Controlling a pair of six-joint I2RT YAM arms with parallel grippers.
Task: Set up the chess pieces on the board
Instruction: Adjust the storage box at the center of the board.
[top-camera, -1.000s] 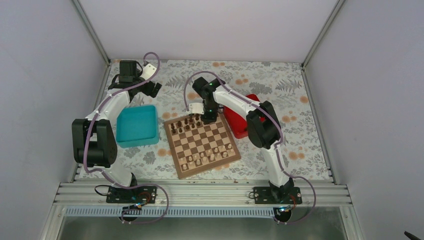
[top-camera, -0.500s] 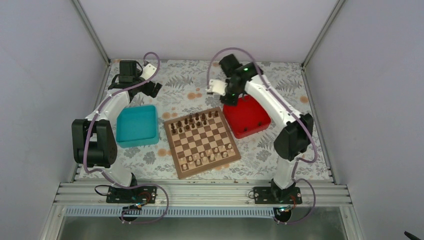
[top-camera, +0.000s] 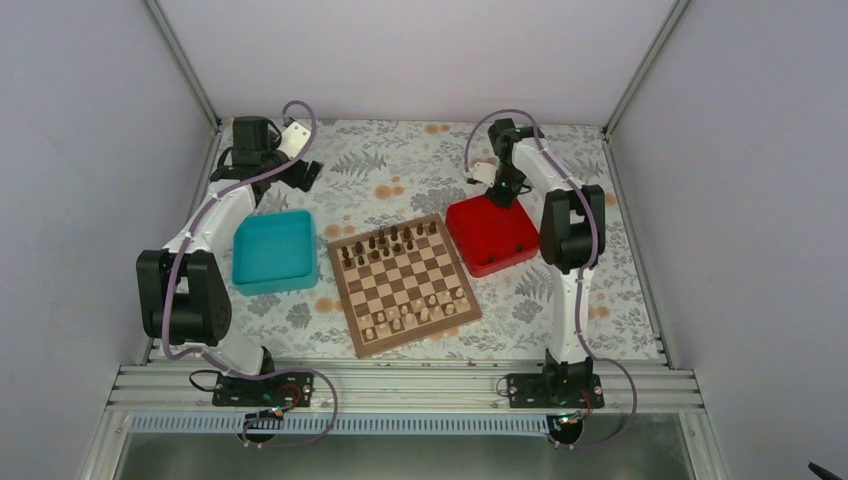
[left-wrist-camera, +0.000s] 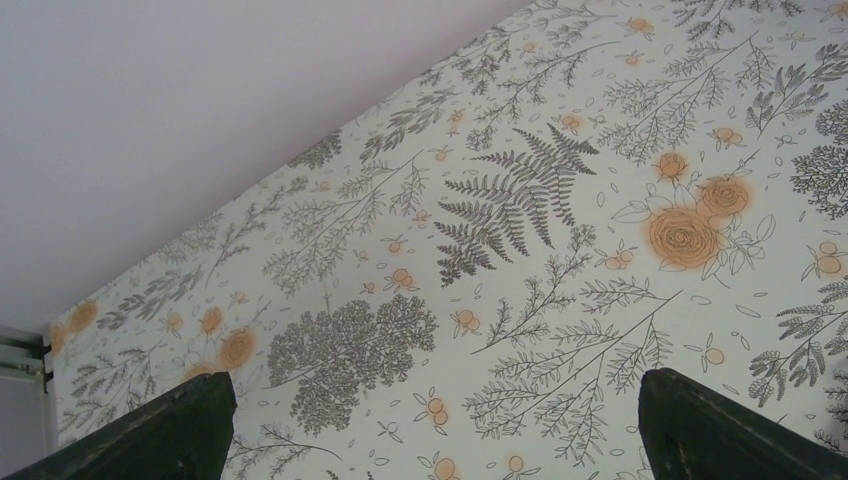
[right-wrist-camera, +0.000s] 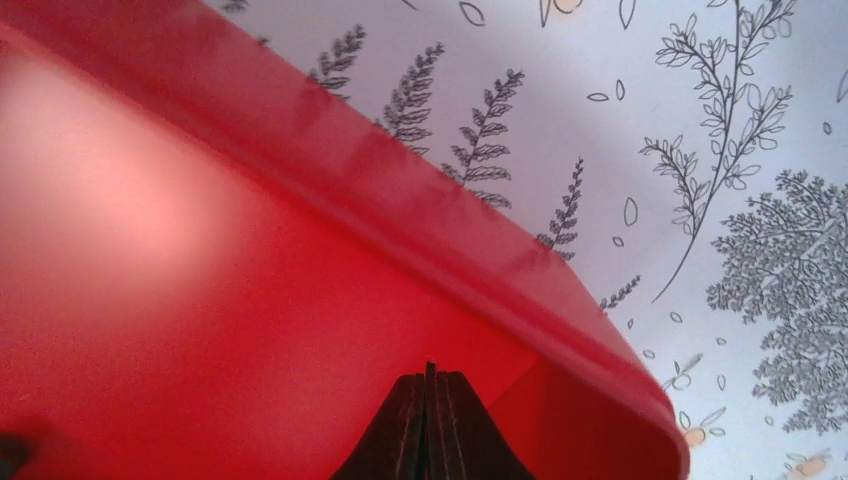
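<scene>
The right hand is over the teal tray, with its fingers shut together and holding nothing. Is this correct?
Not fully. The right hand has its fingers shut together and holds nothing, but it is over the red tray, not the teal tray. The right wrist view shows this.

Even, diffuse light fills the overhead view, leaving short, soft shadows beside the glossy red plastic tray (top-camera: 492, 237) on the white floral-patterned surface (top-camera: 400, 165). In the right wrist view a pale glare patch washes out part of the tray's floor, and the tray's wall is blurred close to the lens, as is the black right gripper (right-wrist-camera: 430, 378); the left wrist view is bright and sharp.
</scene>
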